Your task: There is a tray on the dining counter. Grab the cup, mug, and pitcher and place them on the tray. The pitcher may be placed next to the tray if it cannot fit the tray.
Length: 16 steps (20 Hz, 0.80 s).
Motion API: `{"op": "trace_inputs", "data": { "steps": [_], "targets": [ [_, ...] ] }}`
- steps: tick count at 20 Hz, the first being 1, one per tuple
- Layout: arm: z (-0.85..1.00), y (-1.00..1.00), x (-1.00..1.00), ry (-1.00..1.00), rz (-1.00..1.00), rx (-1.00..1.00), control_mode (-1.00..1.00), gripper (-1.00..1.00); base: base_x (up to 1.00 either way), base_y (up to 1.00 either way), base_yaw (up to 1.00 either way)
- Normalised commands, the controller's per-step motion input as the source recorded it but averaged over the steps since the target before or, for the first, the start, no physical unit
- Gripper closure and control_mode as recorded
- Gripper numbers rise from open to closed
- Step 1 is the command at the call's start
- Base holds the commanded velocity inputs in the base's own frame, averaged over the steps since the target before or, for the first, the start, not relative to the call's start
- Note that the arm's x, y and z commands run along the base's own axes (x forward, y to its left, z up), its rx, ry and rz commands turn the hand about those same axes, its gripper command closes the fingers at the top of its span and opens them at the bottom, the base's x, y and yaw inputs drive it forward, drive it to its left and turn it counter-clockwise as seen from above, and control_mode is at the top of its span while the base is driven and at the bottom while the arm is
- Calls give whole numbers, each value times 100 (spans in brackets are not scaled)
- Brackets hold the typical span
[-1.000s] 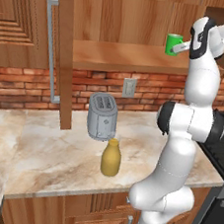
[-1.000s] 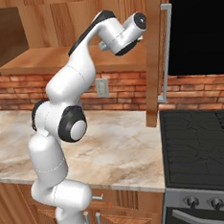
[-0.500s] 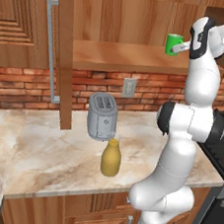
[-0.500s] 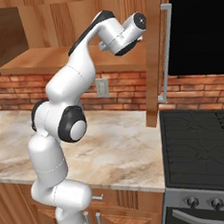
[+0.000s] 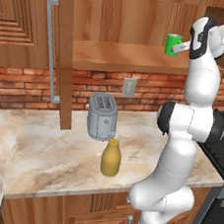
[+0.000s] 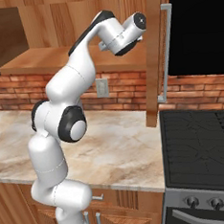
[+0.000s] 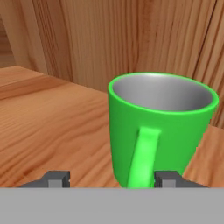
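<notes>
Up on the wooden shelf (image 5: pixel 126 56) above the toaster (image 5: pixel 102 117), the gripper (image 7: pixel 112 178) straddles the mug (image 7: pixel 159 131) handle, jaws apart, not visibly clamped. Below the shelf the pitcher (image 5: pixel 111 157) waits by the toaster; nothing looks trayed yet.

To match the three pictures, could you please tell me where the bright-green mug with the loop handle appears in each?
Left base view: bright-green mug, upper right, on the wooden shelf.
Right base view: not in it.
Hand view: centre, handle facing the camera, between the gripper tips.
Shared landmark: the wooden shelf.
</notes>
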Motion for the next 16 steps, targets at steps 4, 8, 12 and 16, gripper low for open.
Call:
{"op": "trace_inputs", "data": {
  "steps": [4, 8, 12, 16],
  "targets": [
    [0, 0, 0, 0, 0, 0, -100, 100, 0, 0, 0],
    [0, 0, 0, 0, 0, 0, -100, 100, 0, 0, 0],
    [0, 0, 0, 0, 0, 0, -100, 100, 0, 0, 0],
    [0, 0, 0, 0, 0, 0, -100, 100, 0, 0, 0]
  ]
}}
